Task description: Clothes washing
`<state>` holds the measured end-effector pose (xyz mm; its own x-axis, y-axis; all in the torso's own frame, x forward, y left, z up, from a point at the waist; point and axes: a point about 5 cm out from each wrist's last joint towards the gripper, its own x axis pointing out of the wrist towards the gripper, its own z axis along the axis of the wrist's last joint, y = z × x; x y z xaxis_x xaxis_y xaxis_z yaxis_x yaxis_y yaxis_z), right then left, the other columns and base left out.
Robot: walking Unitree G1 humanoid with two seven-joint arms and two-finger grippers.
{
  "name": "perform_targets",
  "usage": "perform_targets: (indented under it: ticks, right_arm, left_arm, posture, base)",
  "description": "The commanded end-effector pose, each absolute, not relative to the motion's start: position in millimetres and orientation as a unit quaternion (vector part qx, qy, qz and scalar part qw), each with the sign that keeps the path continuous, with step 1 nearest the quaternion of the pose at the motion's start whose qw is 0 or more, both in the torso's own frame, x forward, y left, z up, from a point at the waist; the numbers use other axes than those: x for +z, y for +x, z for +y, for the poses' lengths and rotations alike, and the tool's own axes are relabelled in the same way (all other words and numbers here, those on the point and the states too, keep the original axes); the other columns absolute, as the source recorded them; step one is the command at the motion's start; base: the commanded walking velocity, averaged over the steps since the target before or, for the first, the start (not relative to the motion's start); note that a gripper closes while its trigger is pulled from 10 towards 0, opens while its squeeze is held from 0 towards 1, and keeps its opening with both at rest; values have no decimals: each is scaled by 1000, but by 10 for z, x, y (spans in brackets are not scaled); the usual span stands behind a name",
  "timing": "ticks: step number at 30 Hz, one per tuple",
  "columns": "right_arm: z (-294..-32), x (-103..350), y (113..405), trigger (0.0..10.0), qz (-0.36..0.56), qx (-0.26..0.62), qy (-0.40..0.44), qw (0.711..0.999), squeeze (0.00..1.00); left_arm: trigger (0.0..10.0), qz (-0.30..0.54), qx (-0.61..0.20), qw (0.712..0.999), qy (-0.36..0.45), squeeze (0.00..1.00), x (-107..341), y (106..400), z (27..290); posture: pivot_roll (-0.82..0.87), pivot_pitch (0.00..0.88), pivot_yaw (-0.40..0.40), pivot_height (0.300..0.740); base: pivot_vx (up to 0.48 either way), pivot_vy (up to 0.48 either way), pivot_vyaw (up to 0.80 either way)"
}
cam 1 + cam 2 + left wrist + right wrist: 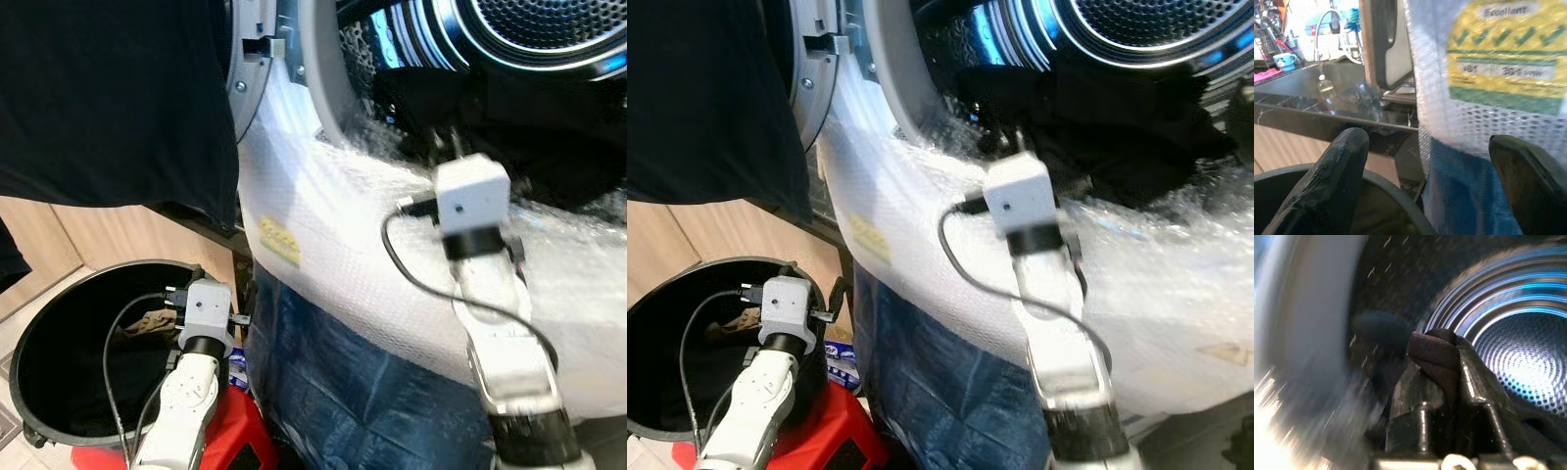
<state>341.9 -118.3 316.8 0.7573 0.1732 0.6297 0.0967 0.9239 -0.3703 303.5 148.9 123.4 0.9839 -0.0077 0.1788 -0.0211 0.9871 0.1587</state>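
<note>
You're in a home kitchen-laundry corner.
Beside the bubble-wrapped washing machine [411, 255] stands a dark stone counter [1327, 105]; behind it a sink tap [1322, 29] and a mug [1284, 60].

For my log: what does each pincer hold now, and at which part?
Right pincer: shut on a fold of the dark garment at the drum mouth. Left pincer: open, holding nothing, above the black basket.

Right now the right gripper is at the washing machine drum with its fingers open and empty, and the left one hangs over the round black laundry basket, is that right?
Not quite. The right gripper at the shiny perforated steel drum has its fingers shut on a dark cloth, as the right wrist view shows. The left gripper does hang over the round black laundry basket.
</note>
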Motion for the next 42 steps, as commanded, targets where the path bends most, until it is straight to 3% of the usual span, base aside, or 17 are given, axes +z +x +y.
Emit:
perform_targets:
  ticks: [1,8,12,17,19,21,25,27,29,34,35,38,39,42]
  right_arm:
    - [-1247,3310,3523,0,-346,16,-182,921,0]
    - [-1253,3848,3773,0,-336,31,-77,938,0]
    - [-1279,4040,3983,0,-276,38,-25,960,0]
    - [-1398,4286,4059,0,-252,16,-63,966,0]
    - [-1655,4360,4069,0,-222,-45,-59,972,0]
    - [-1713,4377,4065,0,-218,-59,-61,972,0]
    - [-1943,4471,4015,0,-219,-127,-100,962,0]
    - [-2221,4539,3940,0,-212,-193,-79,955,0]
    - [-2312,4576,3902,0,-214,-214,-75,950,0]
    - [-2131,4488,3988,0,-194,-142,-103,965,0]
    - [-2046,4407,4035,9608,-179,-113,-111,971,0]
    - [-1862,4138,4147,10000,-138,-64,-127,980,0]
    - [-1810,4020,4183,10000,-121,-49,-126,983,1000]
    - [-1786,3962,4199,10000,-115,-43,-135,983,1000]
  left_arm:
    - [10000,-79,5,993,83,0,1194,3042,1492]
    - [10000,-81,16,993,81,0,1199,3017,1527]
    - [10000,-77,19,994,81,0,1172,2992,1541]
    - [10000,-78,15,994,82,0,1182,3013,1524]
    - [10000,-78,16,993,82,0,1186,3023,1528]
    - [10000,-78,17,993,81,0,1185,3023,1529]
    - [10000,-78,17,994,81,0,1181,3019,1525]
    - [10000,-78,16,994,80,0,1176,3013,1516]
    - [10000,-78,18,994,79,0,1175,3008,1519]
    - [10000,-77,19,994,80,0,1174,3001,1523]
    - [10000,-77,18,994,80,0,1173,3001,1523]
    - [10000,-73,13,994,81,0,1163,3008,1516]
    - [10000,-73,9,994,81,0,1165,3012,1502]
    - [10000,-75,7,994,81,0,1175,3018,1500]
  posture:
    - [47,87,-92,740]
    - [65,80,-105,740]
    - [63,76,-100,740]
    - [63,67,-98,740]
    - [62,64,-102,740]
    - [62,61,-102,740]
    - [64,63,-102,740]
    - [67,62,-108,740]
    - [75,61,-113,740]
    - [73,65,-110,740]
    - [73,65,-110,740]
    - [60,65,-96,740]
    - [60,65,-96,740]
    - [67,60,-94,740]
  base:
    - [0,0,0]
    - [0,0,0]
    - [0,0,0]
    - [0,0,0]
    - [0,0,0]
    - [0,0,0]
    - [0,0,0]
    - [0,0,0]
    - [0,0,0]
    - [0,0,0]
    - [0,0,0]
    - [0,0,0]
    - [0,0,0]
    - [0,0,0]
